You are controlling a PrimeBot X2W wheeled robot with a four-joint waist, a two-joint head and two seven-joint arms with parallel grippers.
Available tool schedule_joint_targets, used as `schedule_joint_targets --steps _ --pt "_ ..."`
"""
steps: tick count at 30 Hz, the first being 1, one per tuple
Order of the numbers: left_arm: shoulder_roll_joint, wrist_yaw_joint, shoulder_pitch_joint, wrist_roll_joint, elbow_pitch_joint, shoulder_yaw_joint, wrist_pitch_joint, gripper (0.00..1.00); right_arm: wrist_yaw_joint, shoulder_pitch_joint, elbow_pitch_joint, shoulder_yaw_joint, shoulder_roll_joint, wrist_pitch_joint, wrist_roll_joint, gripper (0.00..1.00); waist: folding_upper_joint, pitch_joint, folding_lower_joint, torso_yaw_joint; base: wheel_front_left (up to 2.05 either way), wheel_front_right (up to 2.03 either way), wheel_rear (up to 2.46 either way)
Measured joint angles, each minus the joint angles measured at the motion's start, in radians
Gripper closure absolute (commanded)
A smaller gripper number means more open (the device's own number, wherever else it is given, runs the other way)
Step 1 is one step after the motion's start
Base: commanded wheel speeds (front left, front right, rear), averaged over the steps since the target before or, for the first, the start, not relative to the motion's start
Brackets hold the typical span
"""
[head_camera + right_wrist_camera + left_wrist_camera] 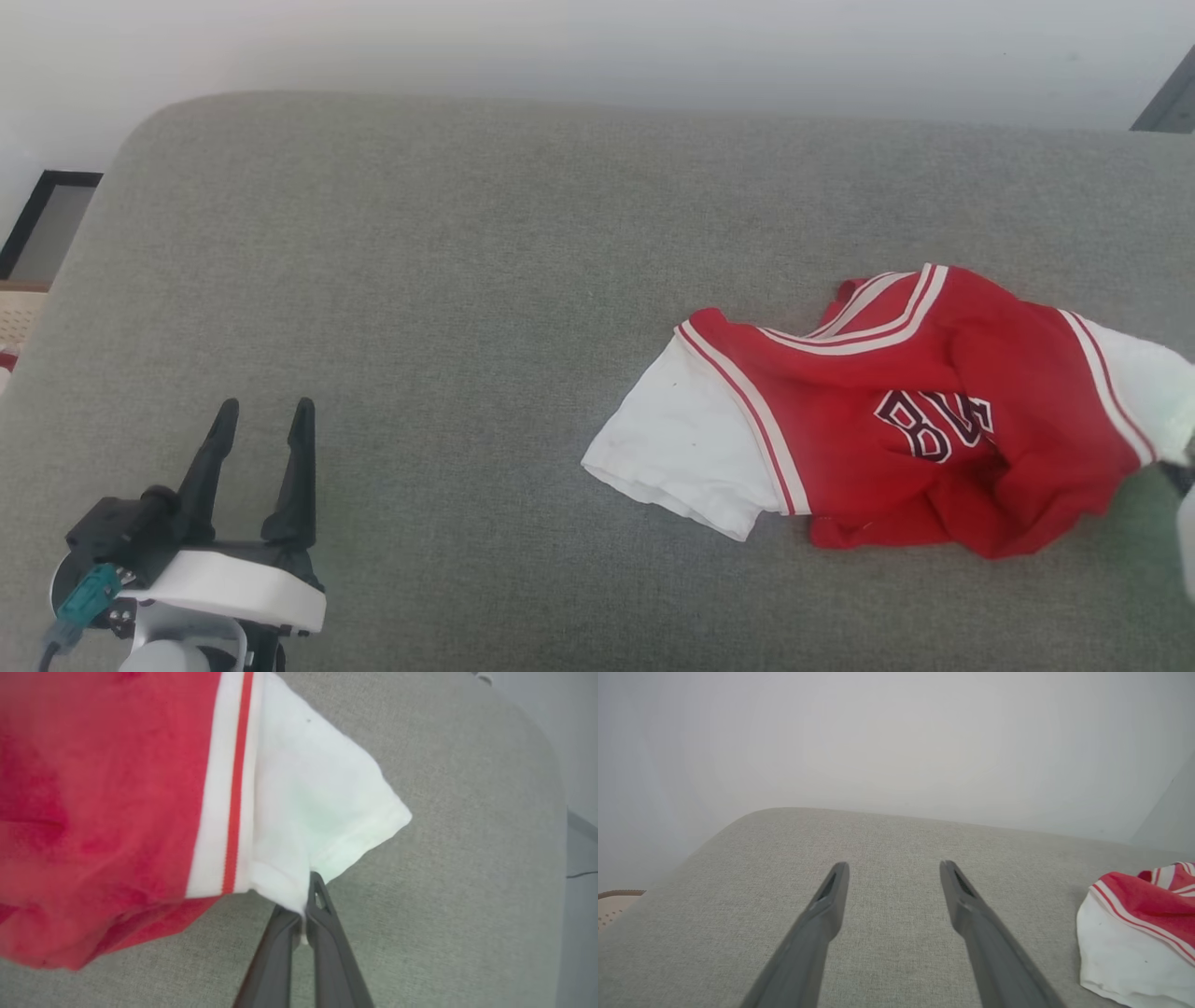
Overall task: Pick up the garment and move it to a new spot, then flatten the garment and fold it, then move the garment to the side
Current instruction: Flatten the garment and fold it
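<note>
Garment (934,411): crumpled, right side of cushion (467,280). Right gripper (309,895) pinches sleeve (317,788), likely for lifting. Left gripper (266,409): wide, empty, near left.

Bright, even, diffuse light, shadows barely there. Wall (896,742) washed out and hazy in the head and left wrist views. Right wrist view soft, garment (93,812) blurred close up. Left tool (894,865) smeared near the bottom edge.
</note>
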Motion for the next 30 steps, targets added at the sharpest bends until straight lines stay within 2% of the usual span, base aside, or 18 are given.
schedule_joint_targets --steps 4,5,6,7,12,19,23,30 --pt "0.006 0.0 -0.012 -0.002 0.006 -0.01 0.0 0.0 0.0 -0.028 0.105 0.024 0.053 -0.032 0.033 1.0 0.0 0.003 0.0 -0.005 0.0 0.0 0.0" --pt "0.009 0.0 -0.014 -0.002 0.007 -0.014 0.0 0.0 0.0 -0.039 0.123 0.029 0.061 -0.044 0.037 0.85 0.0 0.004 0.0 -0.006 0.0 0.0 0.0" --pt "0.013 0.0 -0.016 -0.004 0.01 -0.017 0.0 0.0 0.0 -0.052 0.134 0.037 0.065 -0.057 0.039 0.56 0.0 0.004 0.0 -0.008 0.0 0.0 0.0" --pt "0.017 0.0 -0.019 -0.005 0.012 -0.021 0.0 0.0 0.0 -0.062 0.142 0.042 0.067 -0.07 0.039 0.0 0.0 0.004 0.0 -0.01 0.0 0.0 0.0" --pt "0.054 0.0 -0.033 -0.03 0.029 -0.066 0.0 0.0 0.0 -0.091 0.151 0.056 0.064 -0.115 0.067 0.0 0.0 -0.003 -0.0001 -0.029 0.0 0.0 0.0" --pt "0.119 0.0 -0.067 -0.104 0.037 -0.162 0.046 0.0 0.0 -0.096 0.05 0.003 0.09 -0.259 0.071 0.0 0.0 -0.021 -0.0001 -0.073 0.0 0.0 0.0" --pt "0.146 0.0 -0.084 -0.151 0.018 -0.212 0.133 0.0 0.0 -0.089 -0.008 -0.039 0.147 -0.377 0.012 0.0 0.0 -0.029 0.0 -0.106 0.0 0.0 0.0" --pt "0.163 0.0 -0.127 -0.205 -0.004 -0.282 0.343 0.0 0.0 -0.07 -0.067 -0.13 0.296 -0.561 -0.127 0.0 0.0 -0.031 0.0 -0.165 0.0 0.0 0.0"
